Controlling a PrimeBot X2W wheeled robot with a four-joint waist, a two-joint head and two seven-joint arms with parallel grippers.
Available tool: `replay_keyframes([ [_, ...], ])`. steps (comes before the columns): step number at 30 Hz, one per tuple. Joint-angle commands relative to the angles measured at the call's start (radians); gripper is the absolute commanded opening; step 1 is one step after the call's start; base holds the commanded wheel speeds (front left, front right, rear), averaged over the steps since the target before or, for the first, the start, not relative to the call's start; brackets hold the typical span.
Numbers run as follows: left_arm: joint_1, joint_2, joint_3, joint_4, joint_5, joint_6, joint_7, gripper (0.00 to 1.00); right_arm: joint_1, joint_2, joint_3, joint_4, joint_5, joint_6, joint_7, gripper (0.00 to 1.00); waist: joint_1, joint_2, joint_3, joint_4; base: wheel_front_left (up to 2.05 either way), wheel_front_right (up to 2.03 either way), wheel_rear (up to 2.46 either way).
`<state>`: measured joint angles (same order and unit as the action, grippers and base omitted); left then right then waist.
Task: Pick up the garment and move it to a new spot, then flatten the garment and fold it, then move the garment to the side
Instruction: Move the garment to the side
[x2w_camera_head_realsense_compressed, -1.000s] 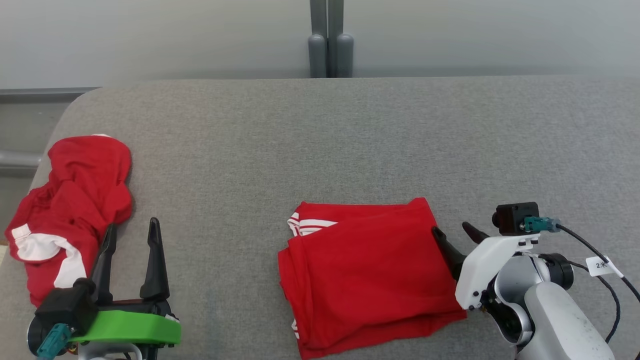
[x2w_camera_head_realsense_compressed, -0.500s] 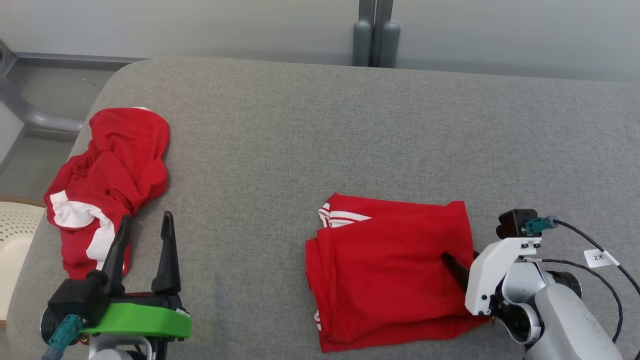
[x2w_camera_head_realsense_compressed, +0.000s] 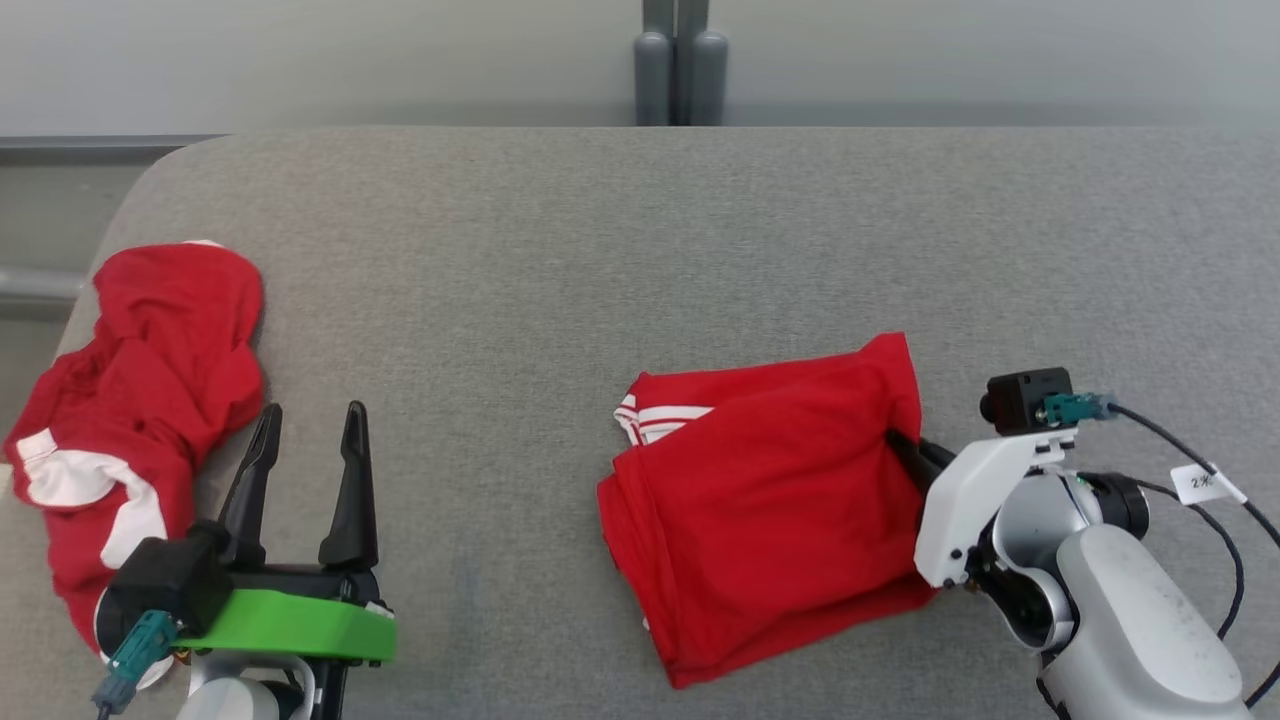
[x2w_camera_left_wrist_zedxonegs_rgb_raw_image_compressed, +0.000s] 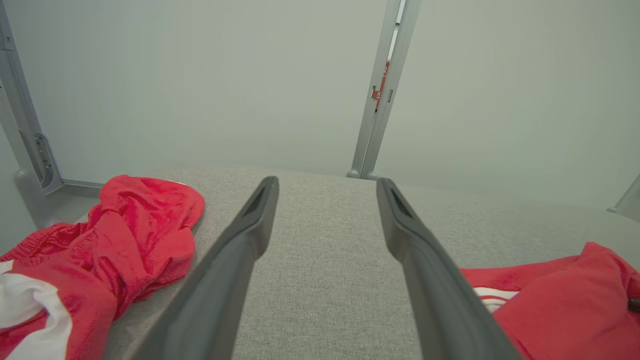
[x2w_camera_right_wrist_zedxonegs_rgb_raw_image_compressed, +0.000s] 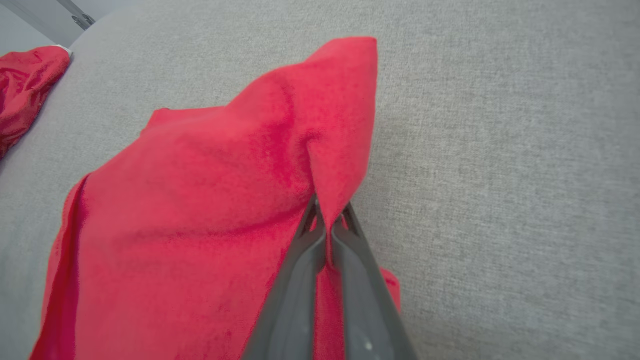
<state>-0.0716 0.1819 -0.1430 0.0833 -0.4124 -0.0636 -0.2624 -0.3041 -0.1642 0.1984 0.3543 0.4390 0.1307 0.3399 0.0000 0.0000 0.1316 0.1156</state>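
A folded red fabric garment (x2w_camera_head_realsense_compressed: 770, 500) with white stripes at one corner lies on the near right part of a wide grey fabric-covered table (x2w_camera_head_realsense_compressed: 600, 250). Its right edge is pinched between the two dark fingers of the robot's right gripper (x2w_camera_head_realsense_compressed: 897, 440). Seen from the wrist, the right gripper (x2w_camera_right_wrist_zedxonegs_rgb_raw_image_compressed: 327, 217) has its jaws closed tight on a ridge of the cloth. That ridge rises from the grip into a pointed peak, while the rest of the garment (x2w_camera_right_wrist_zedxonegs_rgb_raw_image_compressed: 175, 225) spreads flat toward the left. The left gripper (x2w_camera_head_realsense_compressed: 313, 412) hangs over the near left of the table with its jaws spread wide and nothing between them; bare grey tabletop shows between its fingers (x2w_camera_left_wrist_zedxonegs_rgb_raw_image_compressed: 242, 250). Just beside it, at the table's left end, sits a crumpled red-and-white cloth heap (x2w_camera_head_realsense_compressed: 150, 400), well apart from the folded piece. Behind the table's far edge a grey metal post (x2w_camera_head_realsense_compressed: 680, 60) stands against a pale wall (x2w_camera_head_realsense_compressed: 300, 60).
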Motion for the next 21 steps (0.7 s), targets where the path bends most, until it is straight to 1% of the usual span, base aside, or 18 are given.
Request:
replay_keyframes([
  [1, -0.014, 0.004, -0.005, -0.006, 0.012, -0.008, -0.002, 1.0, -0.028, -0.014, 0.005, -0.006, 0.011, 0.0, -0.017, 0.0, 0.0, 0.0, 0.003, -0.069, 0.0, 0.0, 0.0],
  [8, -0.055, 0.012, -0.045, -0.031, 0.022, -0.026, 0.003, 1.0, -0.125, -0.068, 0.044, -0.004, 0.011, 0.0, -0.052, 0.0, 0.0, 0.0, 0.047, -0.202, 0.0, 0.0, 0.0],
  [16, -0.114, 0.036, -0.095, -0.061, 0.038, -0.041, 0.028, 1.0, -0.226, -0.104, 0.05, 0.014, 0.024, 0.0, -0.098, 0.0, 0.0, 0.0, 0.116, -0.342, 0.0, 0.0, 0.0],
  [21, -0.157, 0.064, -0.111, -0.093, 0.05, -0.047, 0.062, 1.0, -0.317, -0.128, 0.055, 0.069, 0.055, 0.0, -0.139, 0.0, 0.0, 0.0, 0.188, -0.393, 0.0, 0.0, 0.0],
])
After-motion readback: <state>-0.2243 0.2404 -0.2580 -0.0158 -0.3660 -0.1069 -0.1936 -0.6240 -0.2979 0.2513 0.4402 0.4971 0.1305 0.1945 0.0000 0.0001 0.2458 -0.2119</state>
